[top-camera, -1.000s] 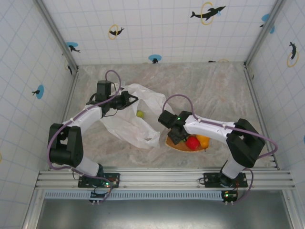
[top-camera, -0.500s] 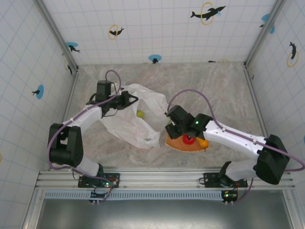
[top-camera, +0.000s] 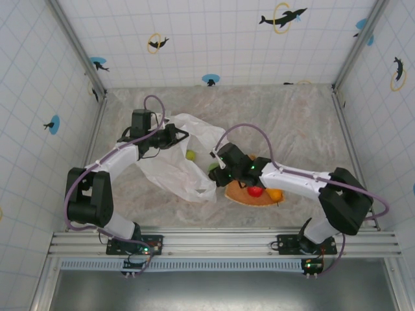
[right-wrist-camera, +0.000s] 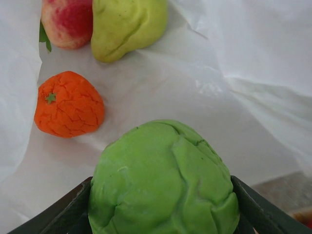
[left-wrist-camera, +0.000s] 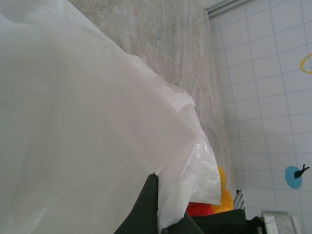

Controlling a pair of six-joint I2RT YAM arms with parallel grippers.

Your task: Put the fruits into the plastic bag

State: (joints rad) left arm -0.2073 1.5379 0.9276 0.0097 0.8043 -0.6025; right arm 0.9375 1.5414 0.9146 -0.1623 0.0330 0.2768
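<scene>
The plastic bag [top-camera: 175, 170] lies crumpled and white at the table's middle left. My left gripper [top-camera: 174, 137] is shut on its upper edge; in the left wrist view the dark fingers [left-wrist-camera: 150, 209] pinch a fold of the bag [left-wrist-camera: 87, 122]. My right gripper [top-camera: 218, 170] is shut on a green fruit [top-camera: 213, 166] at the bag's right opening. In the right wrist view that green fruit [right-wrist-camera: 163, 180] sits between the jaws of the right gripper [right-wrist-camera: 163, 207]. Beyond it, an orange fruit [right-wrist-camera: 68, 111], a yellow-green pear [right-wrist-camera: 127, 27] and a peach [right-wrist-camera: 67, 22] lie inside the bag [right-wrist-camera: 243, 58].
A flat orange tray [top-camera: 237, 194] lies just right of the bag, with a red fruit [top-camera: 255, 191] and a yellow-orange fruit [top-camera: 275, 193] on it. Tiled walls close in the marbled table [top-camera: 292, 123] on three sides.
My right arm has swung left from over the tray to the bag's opening, carrying the green fruit. The left arm and the bag have stayed put.
</scene>
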